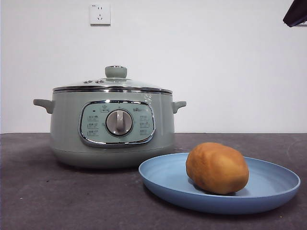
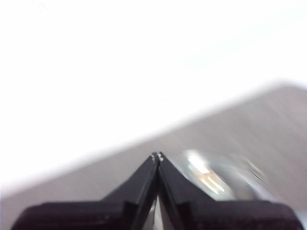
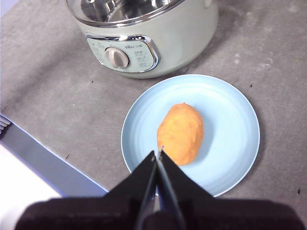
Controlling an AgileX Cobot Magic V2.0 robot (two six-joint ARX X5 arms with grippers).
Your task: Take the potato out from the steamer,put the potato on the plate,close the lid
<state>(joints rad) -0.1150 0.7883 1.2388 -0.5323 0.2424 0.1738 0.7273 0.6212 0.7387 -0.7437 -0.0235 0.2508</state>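
The orange-brown potato (image 1: 217, 167) (image 3: 181, 133) lies on the light-blue plate (image 1: 268, 191) (image 3: 230, 129), in front and to the right of the sage-green steamer (image 1: 111, 125) (image 3: 144, 36). The glass lid (image 1: 113, 84) (image 3: 120, 9) sits closed on the steamer, its green knob upright. My right gripper (image 3: 157, 154) is shut and empty, held high above the plate. A black tip (image 1: 295, 13) of an arm shows at the top right corner in the front view. My left gripper (image 2: 157, 155) is shut and empty, with the blurred lid (image 2: 216, 175) just beyond it.
A white wall socket (image 1: 100, 14) is on the wall behind. The dark grey table (image 1: 57, 191) stretches to the left of the plate. A table edge with a grey strip (image 3: 43, 158) shows in the right wrist view.
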